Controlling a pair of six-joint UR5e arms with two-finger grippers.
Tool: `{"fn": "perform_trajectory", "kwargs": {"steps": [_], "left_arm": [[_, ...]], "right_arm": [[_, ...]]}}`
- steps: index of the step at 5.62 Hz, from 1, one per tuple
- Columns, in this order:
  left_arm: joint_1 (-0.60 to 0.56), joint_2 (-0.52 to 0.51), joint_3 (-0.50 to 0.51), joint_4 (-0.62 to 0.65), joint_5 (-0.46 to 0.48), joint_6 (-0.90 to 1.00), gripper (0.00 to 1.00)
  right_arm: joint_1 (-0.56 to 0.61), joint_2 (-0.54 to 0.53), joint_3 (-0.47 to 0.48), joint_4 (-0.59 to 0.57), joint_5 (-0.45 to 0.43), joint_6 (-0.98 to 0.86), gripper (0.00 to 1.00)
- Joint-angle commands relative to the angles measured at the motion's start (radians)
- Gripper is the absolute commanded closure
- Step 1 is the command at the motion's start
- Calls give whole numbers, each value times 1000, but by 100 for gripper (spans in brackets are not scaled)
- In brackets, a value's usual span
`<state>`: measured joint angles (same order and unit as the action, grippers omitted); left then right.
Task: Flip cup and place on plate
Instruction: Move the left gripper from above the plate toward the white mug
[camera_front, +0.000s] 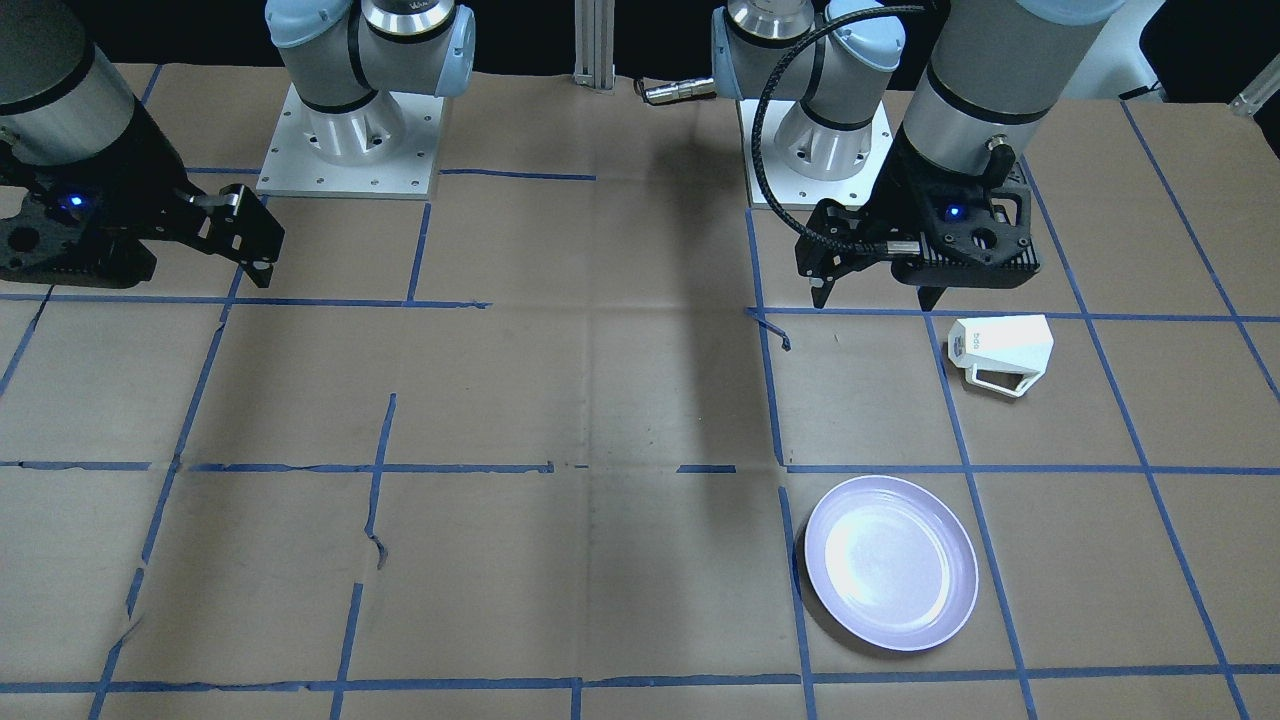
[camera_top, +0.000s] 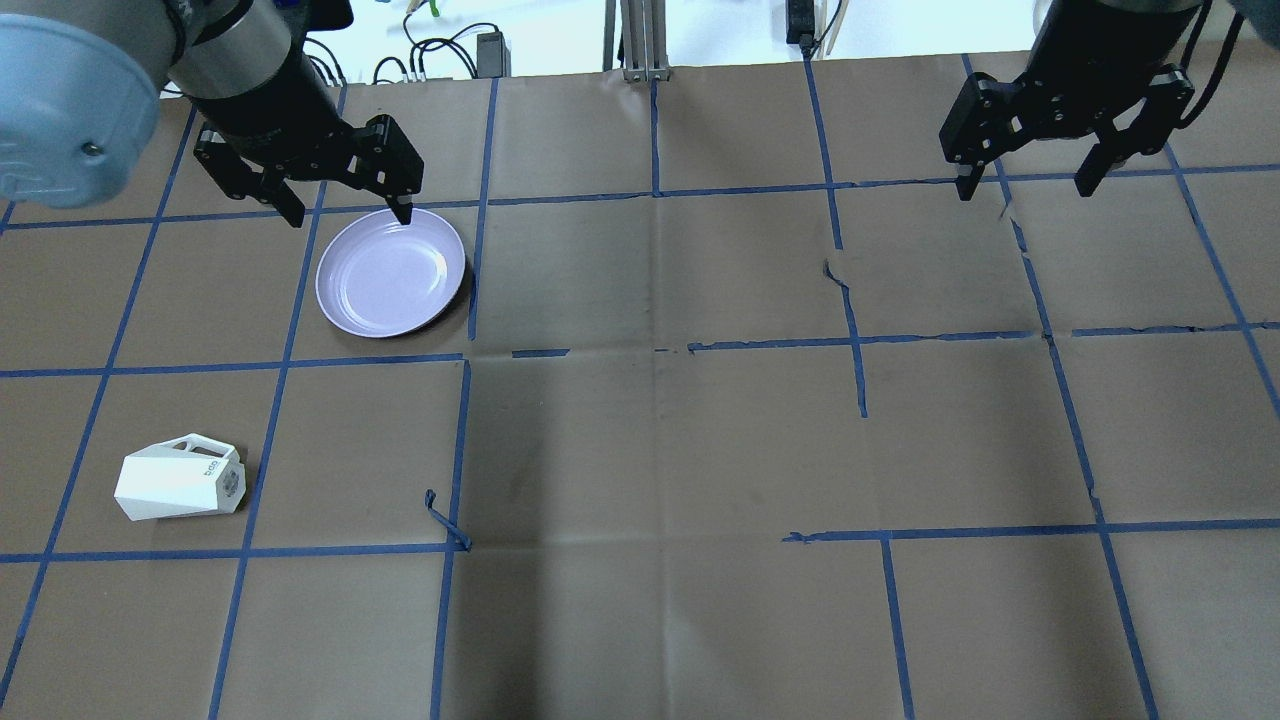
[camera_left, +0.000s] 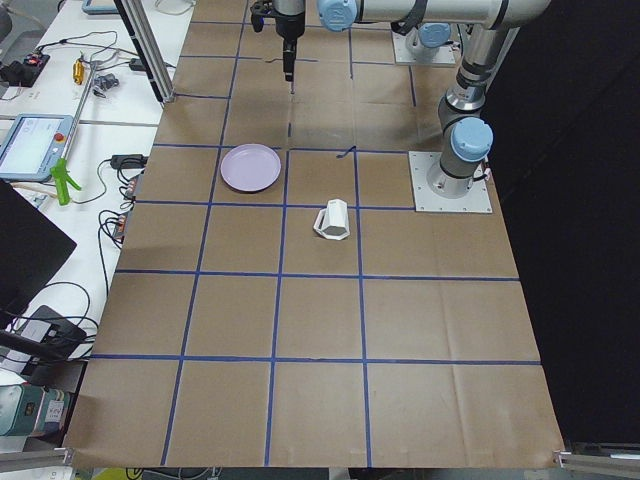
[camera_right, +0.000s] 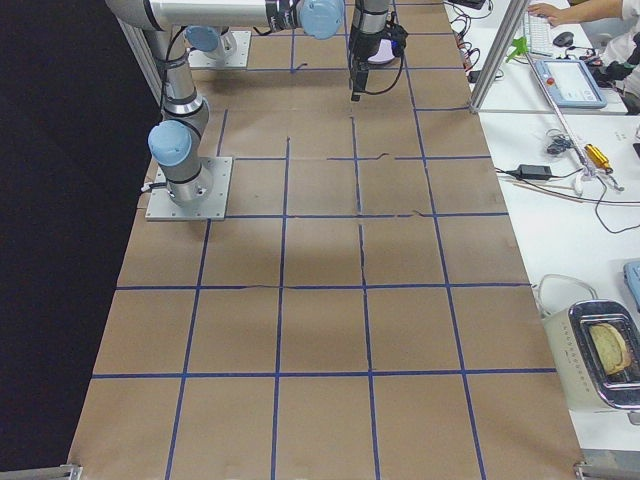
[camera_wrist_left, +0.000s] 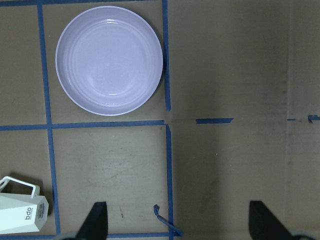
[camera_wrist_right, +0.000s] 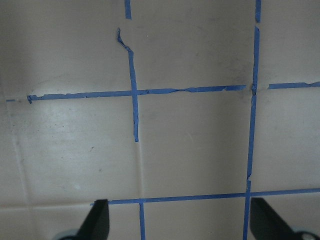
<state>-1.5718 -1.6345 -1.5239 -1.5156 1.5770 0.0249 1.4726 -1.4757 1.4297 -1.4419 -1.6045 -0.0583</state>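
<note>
I read the left gripper (camera_top: 350, 212) as released: its two black fingers are spread wide, point straight down and hold nothing, hanging well above the table (camera_top: 650, 450). From its wrist camera, a loose curl of blue tape (camera_wrist_left: 162, 217) sits on the paper between the fingertips, nearer the left-hand one. Only bare brown paper and tape lines lie between the fingers and the cup (camera_top: 180, 485).

The cup lies on its side, off to the outer side of that gripper, towards the robot's left. It shows at the lower left corner of the wrist view, just beyond the left-hand finger. It is white, matte and faceted. Its angular loop handle is turned away from the robot, and its narrow base with a small dark logo faces the table's middle.

The plate (camera_top: 390, 272) lies flat ahead of the same gripper, farther from the robot and well apart from the cup. It is round, pale lavender and glossy, with a shallow raised rim.

The right gripper (camera_top: 1023, 190) is likewise spread and holds nothing. It hangs fingers-down over torn tape lines on its own side, far from both things.

The paper is creased and dull, and the tape grid is frayed in places.
</note>
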Motion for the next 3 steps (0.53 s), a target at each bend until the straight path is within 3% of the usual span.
{"fn": "perform_trajectory", "kwargs": {"steps": [1,3], "left_arm": [[10,2,1,0,0,12,2],[131,33,-18,-17,9,186,2]], "right_arm": [[0,0,0,0,0,0,0],[0,0,0,0,0,0,0]]}}
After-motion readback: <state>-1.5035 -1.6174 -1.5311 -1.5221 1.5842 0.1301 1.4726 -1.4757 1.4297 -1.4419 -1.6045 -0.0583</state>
